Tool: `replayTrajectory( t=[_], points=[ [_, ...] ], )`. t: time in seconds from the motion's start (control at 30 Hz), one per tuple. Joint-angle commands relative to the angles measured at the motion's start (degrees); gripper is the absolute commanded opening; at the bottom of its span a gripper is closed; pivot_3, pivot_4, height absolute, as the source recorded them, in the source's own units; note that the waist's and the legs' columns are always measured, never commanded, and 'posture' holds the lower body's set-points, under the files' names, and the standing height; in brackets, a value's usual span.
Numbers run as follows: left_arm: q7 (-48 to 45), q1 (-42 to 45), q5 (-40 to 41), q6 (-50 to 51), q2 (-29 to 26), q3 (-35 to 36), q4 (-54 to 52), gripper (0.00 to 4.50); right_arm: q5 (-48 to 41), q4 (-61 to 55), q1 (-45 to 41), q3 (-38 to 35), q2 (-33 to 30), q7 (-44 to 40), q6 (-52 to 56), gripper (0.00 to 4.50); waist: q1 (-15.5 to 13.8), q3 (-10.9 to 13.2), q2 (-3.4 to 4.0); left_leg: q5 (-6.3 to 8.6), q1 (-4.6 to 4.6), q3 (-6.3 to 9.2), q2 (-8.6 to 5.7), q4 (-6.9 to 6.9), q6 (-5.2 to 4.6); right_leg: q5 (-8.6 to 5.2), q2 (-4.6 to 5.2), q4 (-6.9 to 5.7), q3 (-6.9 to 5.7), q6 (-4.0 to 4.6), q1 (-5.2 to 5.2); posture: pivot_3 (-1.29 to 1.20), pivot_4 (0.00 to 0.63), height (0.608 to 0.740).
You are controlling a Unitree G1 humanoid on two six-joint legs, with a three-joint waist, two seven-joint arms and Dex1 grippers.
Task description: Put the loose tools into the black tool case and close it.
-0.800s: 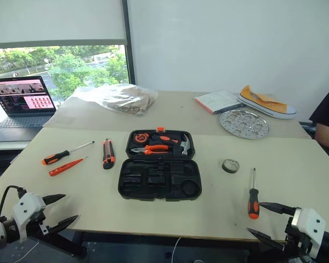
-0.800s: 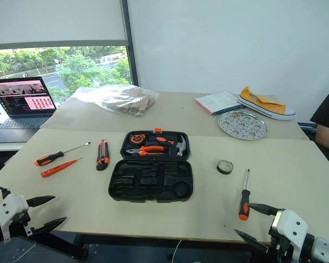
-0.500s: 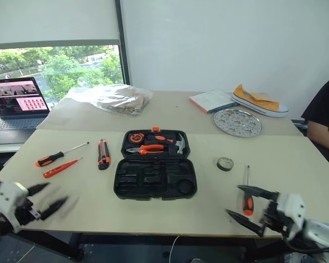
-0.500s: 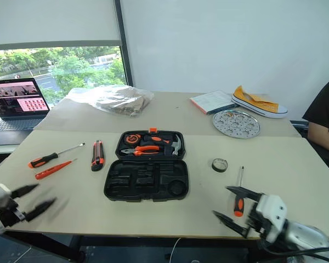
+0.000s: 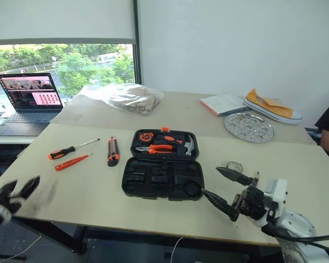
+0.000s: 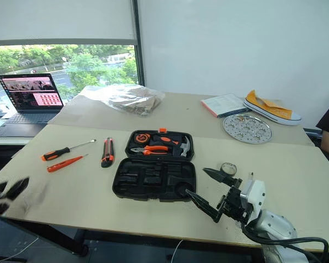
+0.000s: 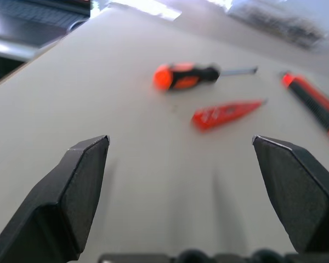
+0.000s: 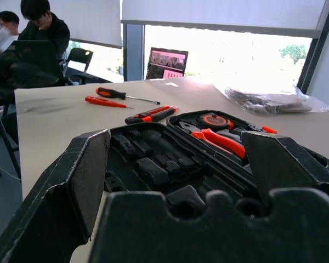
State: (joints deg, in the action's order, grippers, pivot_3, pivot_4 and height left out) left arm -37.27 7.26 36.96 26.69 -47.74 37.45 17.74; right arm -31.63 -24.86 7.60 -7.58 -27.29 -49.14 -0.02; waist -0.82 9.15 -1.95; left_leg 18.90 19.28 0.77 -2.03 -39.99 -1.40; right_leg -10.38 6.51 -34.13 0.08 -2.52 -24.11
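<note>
Meanwhile, the left gripper (image 5: 13, 193), spread empty, had drifted outward, leaving the orange-handled screwdrivers (image 5: 68, 156) untouched; the black moulded tool case (image 5: 163, 169) lay open mid-table; the right gripper (image 6: 211, 189), released, had swung toward it.

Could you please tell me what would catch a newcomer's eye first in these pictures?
The open black tool case at the table's middle, with orange-handled pliers in its far half. To its left lie two screwdrivers and a utility knife. The right gripper, jaws wide and empty, hovers by the case's near right corner.
</note>
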Motion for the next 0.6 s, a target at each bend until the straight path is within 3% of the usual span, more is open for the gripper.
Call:
replayTrajectory(
  t=[0.03, 0.13, 0.27, 0.6],
  points=[
    [-0.6, 14.6, -9.3, 0.5, -5.5, -10.2, 16.3, 4.50, 0.5, -0.6, 0.0, -1.5, 0.0, 0.8, -1.6, 4.43, 0.6, 0.0, 0.10, -0.03, -0.05, -0.03, 0.03, 0.05, 0.04, 0.02, -0.05, -0.03, 0.06, 0.03, 0.00, 0.00, 0.150, 0.740],
    [0.0, 28.8, -17.8, -3.9, -7.4, -17.7, 33.2, 4.50, 0.9, -0.6, 0.2, -2.0, -0.3, 1.3, -2.0, 4.43, 1.4, 0.0, 0.12, -0.14, -0.05, -0.03, 0.13, 0.14, 0.20, 0.07, -0.25, -0.07, 0.01, 0.19, -0.08, 0.00, 0.150, 0.740],
    [1.4, 42.0, -26.0, -8.8, -5.6, -24.6, 48.9, 4.50, 1.2, -2.5, 2.8, -4.3, -0.5, 2.6, -2.6, 4.43, 2.2, 0.0, 0.07, -0.14, 0.02, -0.07, 0.17, 0.13, 0.21, 0.08, -0.27, -0.44, 0.03, 0.20, -0.18, 0.00, 0.150, 0.740],
    [6.5, 48.8, -30.8, -14.4, -0.6, -24.6, 58.4, 4.50, 2.0, -7.2, 10.9, -9.2, 0.2, 6.1, -3.4, 4.43, 1.5, 0.0, 0.05, 0.00, 0.09, -0.25, 0.05, 0.09, 0.04, -0.08, -0.04, -0.33, 0.03, -0.06, -0.25, 0.00, 0.150, 0.740]
  ],
)
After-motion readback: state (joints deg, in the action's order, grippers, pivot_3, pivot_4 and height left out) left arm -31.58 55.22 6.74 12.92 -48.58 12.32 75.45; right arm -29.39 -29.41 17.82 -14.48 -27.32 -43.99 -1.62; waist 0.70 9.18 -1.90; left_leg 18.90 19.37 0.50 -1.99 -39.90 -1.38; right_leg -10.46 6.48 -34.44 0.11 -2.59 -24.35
